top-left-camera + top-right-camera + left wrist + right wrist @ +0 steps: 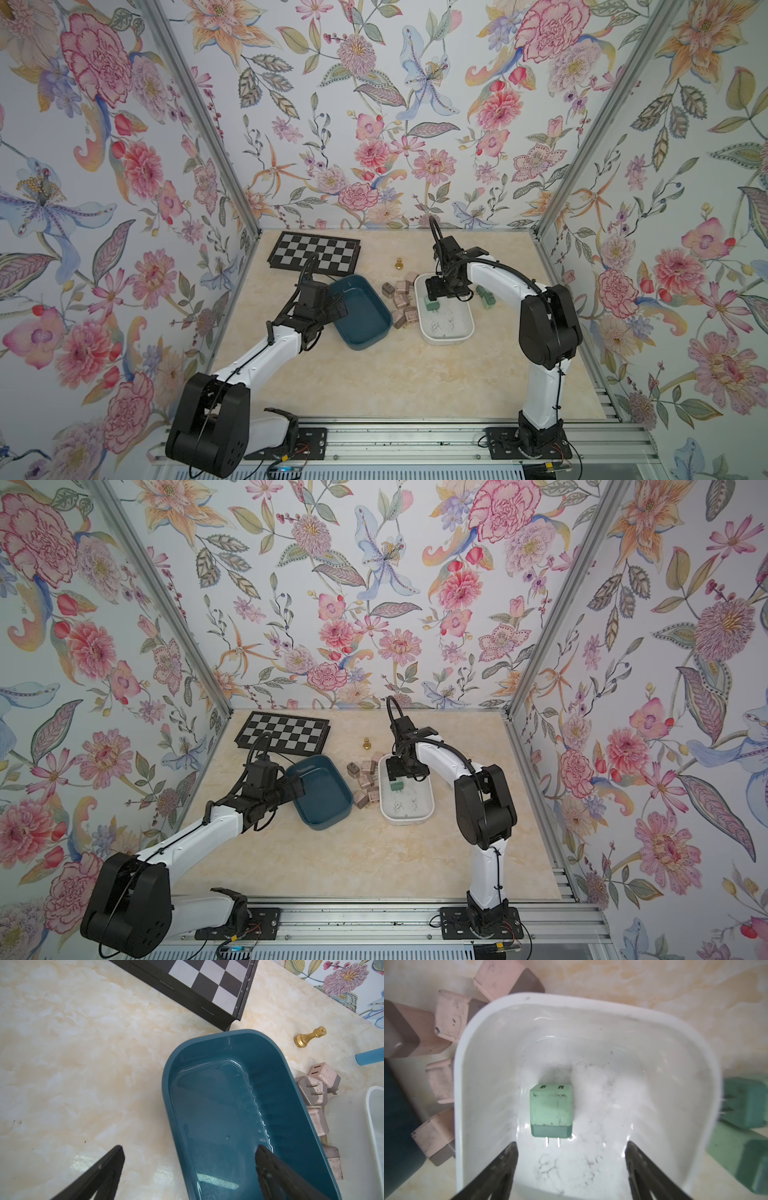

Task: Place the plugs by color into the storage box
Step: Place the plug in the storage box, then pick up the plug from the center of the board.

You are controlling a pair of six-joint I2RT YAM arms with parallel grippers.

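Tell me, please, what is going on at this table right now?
The right gripper hangs open over the white box, where one green plug lies free. Two green plugs wait outside beside it. The left gripper is open above the empty blue box; the pink plugs lie between the boxes.

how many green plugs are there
3: one green plug lies inside the white box; two green plugs sit together just outside it, across from the pink plugs. Others may be hidden.
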